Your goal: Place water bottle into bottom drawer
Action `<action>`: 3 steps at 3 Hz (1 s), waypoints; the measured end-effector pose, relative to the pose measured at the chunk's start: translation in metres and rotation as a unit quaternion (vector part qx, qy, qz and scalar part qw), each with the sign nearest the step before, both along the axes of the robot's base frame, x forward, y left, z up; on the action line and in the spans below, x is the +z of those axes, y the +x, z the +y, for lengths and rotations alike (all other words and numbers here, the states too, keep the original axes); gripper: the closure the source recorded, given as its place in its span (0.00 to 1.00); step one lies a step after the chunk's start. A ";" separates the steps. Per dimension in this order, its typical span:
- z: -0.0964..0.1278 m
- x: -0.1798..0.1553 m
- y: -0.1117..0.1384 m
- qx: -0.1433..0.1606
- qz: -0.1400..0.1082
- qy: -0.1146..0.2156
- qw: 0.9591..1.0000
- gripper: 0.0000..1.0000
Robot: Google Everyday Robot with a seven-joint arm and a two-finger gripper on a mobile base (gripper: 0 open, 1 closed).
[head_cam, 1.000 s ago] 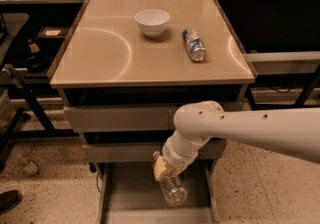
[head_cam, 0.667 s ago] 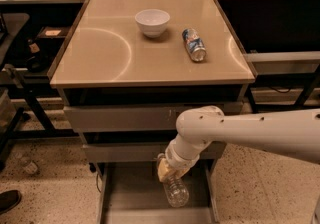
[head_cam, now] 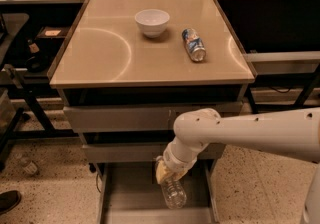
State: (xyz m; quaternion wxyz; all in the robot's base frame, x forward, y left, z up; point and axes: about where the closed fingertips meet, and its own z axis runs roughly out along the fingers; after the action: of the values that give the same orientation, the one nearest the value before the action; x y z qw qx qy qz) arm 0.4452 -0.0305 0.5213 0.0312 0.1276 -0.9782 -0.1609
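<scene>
While your gripper (head_cam: 167, 172) hung over the open bottom drawer (head_cam: 125, 190), it pinched the water bottle (head_cam: 174, 194) by the upper end, and the bottle pointed down above the drawer floor, toward its right side.

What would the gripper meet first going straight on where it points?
The gripper, over the open lowest grey metal drawer, points down. The small clear crinkled plastic bottle it holds would likely touch the drawer's floor first; gap unclear.
</scene>
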 end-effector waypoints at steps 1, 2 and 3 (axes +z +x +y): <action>-0.003 -0.035 -0.007 -0.041 0.020 0.008 0.999 1.00; -0.004 -0.064 -0.009 -0.078 0.025 0.016 0.996 1.00; 0.000 -0.095 -0.011 -0.100 0.039 0.026 0.994 1.00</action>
State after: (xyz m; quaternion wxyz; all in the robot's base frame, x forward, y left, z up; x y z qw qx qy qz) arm 0.4338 -0.0302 0.4258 0.0493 0.0232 -0.9796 -0.1935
